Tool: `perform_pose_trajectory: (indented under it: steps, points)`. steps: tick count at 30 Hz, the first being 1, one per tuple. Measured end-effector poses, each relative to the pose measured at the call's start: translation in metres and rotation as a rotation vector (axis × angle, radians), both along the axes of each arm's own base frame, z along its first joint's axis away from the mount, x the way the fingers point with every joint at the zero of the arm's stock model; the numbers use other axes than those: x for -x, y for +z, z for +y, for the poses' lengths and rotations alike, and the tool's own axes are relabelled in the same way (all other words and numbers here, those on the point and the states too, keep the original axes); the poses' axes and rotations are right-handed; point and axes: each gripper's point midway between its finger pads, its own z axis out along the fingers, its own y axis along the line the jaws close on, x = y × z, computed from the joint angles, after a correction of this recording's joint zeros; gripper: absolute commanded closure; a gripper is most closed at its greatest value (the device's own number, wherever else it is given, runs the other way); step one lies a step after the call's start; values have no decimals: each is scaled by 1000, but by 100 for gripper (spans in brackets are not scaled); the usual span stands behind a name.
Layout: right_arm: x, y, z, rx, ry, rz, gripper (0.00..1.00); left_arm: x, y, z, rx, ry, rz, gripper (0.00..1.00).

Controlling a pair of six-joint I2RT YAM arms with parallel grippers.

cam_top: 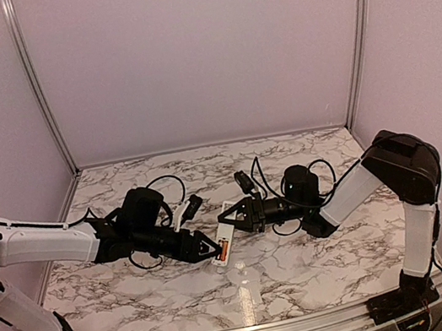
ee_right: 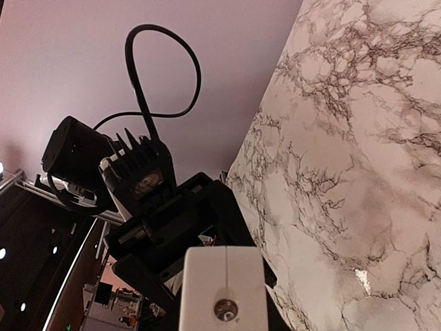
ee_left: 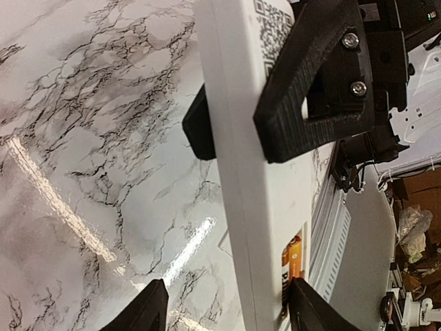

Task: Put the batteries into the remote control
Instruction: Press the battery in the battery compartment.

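At mid-table, a slim white rectangular plastic remote control (cam_top: 223,257) is met by two black grippers.
From above, the right gripper (cam_top: 228,222) is seen clamped on the remote's far end, the left gripper (cam_top: 211,248) beside an orange-copper cylindrical battery (cam_top: 224,246) seated in it. By the left wrist camera, the remote is shown pinched from both sides by the right gripper, while the left fingers (ee_left: 148,310) are spread apart either side of the battery end. By the right wrist camera, of the remote only the white end face is shown.
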Motion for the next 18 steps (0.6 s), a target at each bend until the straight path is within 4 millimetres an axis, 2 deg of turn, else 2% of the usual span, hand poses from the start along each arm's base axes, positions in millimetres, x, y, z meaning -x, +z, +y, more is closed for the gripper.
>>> perform_pose_trajectory:
  steps: [5, 11, 14, 18]
  points:
    - [-4, 4, -6, -2, -10, -11, 100, -5, 5, 4, -5, 26, -37, 24]
    - [-13, 16, -39, 8, -61, -54, 100, -16, 31, 12, 17, 64, -150, 22]
    - [-17, 14, -51, 27, -86, -72, 100, -19, 34, 14, 12, 74, -183, 20]
    - [-15, 5, -58, 65, -96, -68, 100, -22, 33, 14, -9, 88, -215, 12]
